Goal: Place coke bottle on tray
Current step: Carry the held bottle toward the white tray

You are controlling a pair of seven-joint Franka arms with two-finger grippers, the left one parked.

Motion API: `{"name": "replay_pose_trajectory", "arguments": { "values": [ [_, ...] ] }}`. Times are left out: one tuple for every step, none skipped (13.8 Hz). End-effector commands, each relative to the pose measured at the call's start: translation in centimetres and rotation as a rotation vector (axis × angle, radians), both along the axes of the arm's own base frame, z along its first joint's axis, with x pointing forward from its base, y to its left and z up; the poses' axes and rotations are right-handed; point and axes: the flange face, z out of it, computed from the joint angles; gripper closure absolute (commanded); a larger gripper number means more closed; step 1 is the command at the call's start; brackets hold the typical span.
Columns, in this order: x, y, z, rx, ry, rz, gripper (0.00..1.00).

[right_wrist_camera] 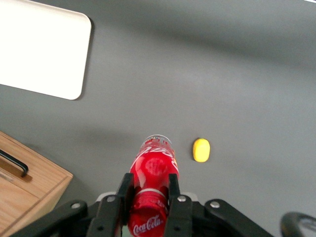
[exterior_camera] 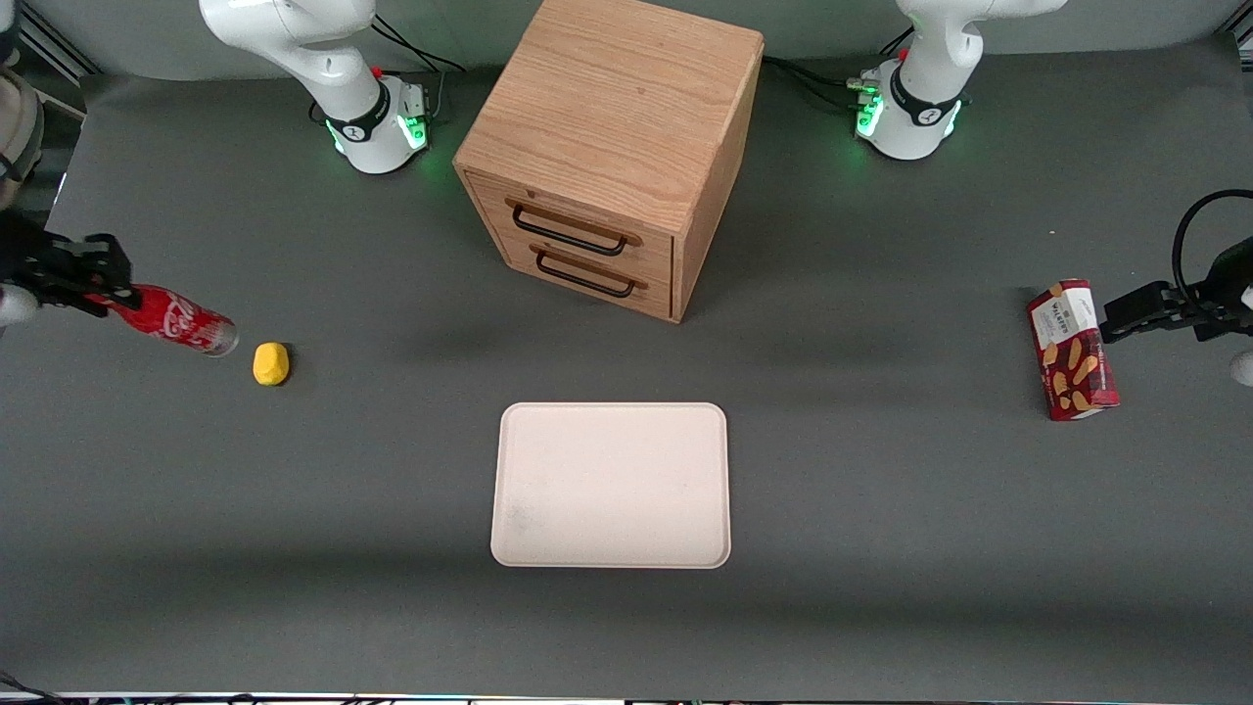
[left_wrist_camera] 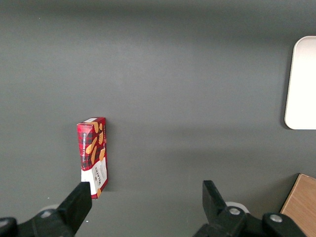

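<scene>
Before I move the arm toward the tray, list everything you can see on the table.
coke bottle: one, red with clear base, held tilted above the table at the working arm's end
yellow lump: one, yellow, on the table beside the bottle's base
tray: one, pale cream, mid-table, nearer the front camera than the cabinet
wooden cabinet: one, light wood, two drawers with dark handles
snack box: one, red, toward the parked arm's end
hand: one, black, shut on the bottle's upper part
</scene>
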Motion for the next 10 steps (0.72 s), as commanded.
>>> {"name": "replay_pose_trajectory", "arguments": {
  "values": [
    [1.8, 4.5, 0.6, -0.007, -0.003, -0.048, 1.00],
    [2.2, 6.2, 0.1, -0.014, 0.008, -0.065, 1.00],
    [2.6, 8.3, -0.5, -0.017, 0.014, -0.090, 1.00],
    [3.0, 10.6, -1.6, -0.021, 0.029, -0.112, 1.00],
    [3.1, 12.4, -2.0, -0.018, 0.030, -0.142, 1.00],
    [3.2, 14.8, -2.7, -0.013, 0.035, -0.166, 1.00],
    [3.2, 16.7, -3.1, -0.012, 0.032, -0.198, 1.00],
    [3.2, 18.8, -3.7, -0.011, 0.031, -0.222, 1.00],
    [3.2, 20.5, -4.2, -0.012, 0.029, -0.248, 1.00],
    [3.1, 22.3, -4.8, -0.011, 0.026, -0.269, 1.00]
  ]
}}
